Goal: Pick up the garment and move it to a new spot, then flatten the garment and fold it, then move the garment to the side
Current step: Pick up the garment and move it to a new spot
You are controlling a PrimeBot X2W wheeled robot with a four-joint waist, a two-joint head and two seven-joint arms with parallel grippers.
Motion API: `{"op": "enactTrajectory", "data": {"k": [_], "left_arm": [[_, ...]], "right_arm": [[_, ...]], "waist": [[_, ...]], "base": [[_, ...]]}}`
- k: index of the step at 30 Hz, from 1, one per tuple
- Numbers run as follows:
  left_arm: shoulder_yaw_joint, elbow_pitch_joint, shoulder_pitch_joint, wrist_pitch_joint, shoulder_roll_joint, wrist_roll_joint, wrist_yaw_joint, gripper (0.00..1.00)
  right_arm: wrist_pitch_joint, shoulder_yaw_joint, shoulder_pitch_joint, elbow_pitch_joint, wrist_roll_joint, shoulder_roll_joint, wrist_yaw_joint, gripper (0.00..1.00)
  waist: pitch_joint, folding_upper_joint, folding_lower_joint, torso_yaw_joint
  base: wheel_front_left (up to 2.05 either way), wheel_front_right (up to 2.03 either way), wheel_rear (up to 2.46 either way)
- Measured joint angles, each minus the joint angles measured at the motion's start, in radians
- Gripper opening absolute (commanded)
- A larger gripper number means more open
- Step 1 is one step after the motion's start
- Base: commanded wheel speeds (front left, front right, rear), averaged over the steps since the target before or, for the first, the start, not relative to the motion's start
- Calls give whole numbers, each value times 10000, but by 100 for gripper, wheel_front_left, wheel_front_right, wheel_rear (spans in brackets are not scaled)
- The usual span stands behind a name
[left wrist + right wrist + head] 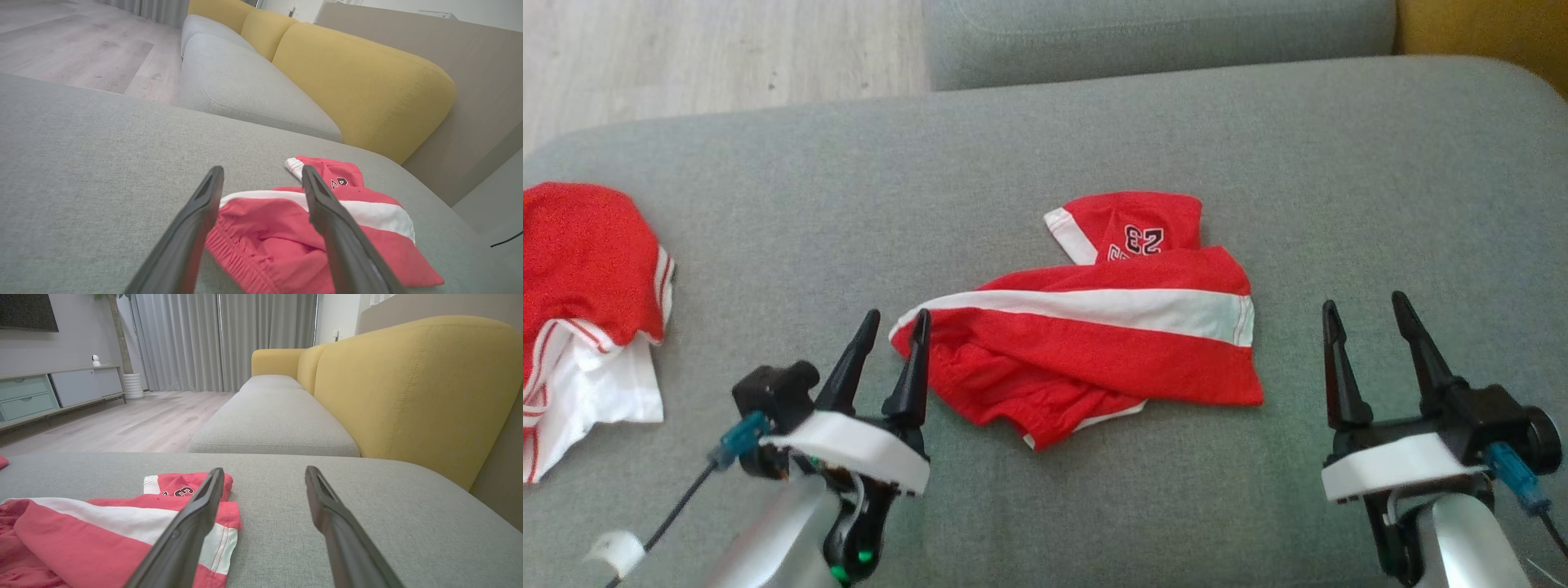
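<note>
A grey sofa cushion (1094, 139) seen from above, with a pair of red shorts (1094, 343) lying near its middle. The shorts have a broad white stripe and the number 23 on one leg. They are crumpled, with one leg bunched up behind the other and the elastic waistband puckered at the left end. The robot's left gripper (898, 317) is just beside that waistband end with its two dark fingers spread apart and nothing between them; whether a fingertip touches the cloth cannot be told. The right gripper (1365, 302) is also spread wide and empty, a little to the right of the shorts' hem and not touching it. A second red and white garment (580, 269) lies well apart at the cushion's left edge. A yellow backrest (359, 81) stands beyond the cushion. Since the shorts rest loose in the open middle and neither gripper holds them, the moving step looks finished and the flattening step appears to be in hand. The next move likely calls for each gripper to pinch the edge nearest it, then draw the cloth outward until the shorts lie flat for folding.
</note>
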Motion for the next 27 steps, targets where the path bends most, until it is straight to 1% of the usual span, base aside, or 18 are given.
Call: {"op": "enactTrajectory", "data": {"k": [3, 7, 11, 13, 15, 22, 27], "left_arm": [[146, -291, 333, 0, 27, 182, 52, 100], [663, -842, 1138, 0, 102, 683, 462, 100], [1561, -1592, 1825, -2, 77, 1003, 830, 100], [2107, -1964, 2322, -27, 38, 1599, 1097, 100], [2374, -2105, 2759, -27, -36, 1925, 1231, 100], [3101, -2253, 4014, -27, -244, 2824, 1377, 100], [3340, -2299, 4370, -27, -466, 2995, 1287, 100]], "right_arm": [[0, -59, 88, 23, 2, 0, 0, 100], [0, -153, 414, 44, 2, 2, 0, 100], [0, -203, 609, 59, 4, 6, 0, 100], [0, -242, 677, 59, 86, 6, 0, 100], [0, -199, 839, 65, 217, 6, 0, 100], [0, 73, 1289, 240, 587, 12, 0, 100], [0, 221, 1422, 384, 731, 13, 0, 100]], "waist": [[-205, 0, 0, 78], [-534, 0, 0, 196], [-896, 0, -1, 328], [-1098, 0, -1, 468], [-1203, 0, -1, 567], [-1467, 0, -1, 782], [-1564, 0, 0, 849]], "base": [[0, 0, 0], [0, 0, 0], [0, 0, 0], [0, 0, 0], [0, 0, 0], [0, 0, 0], [0, 0, 0]]}}
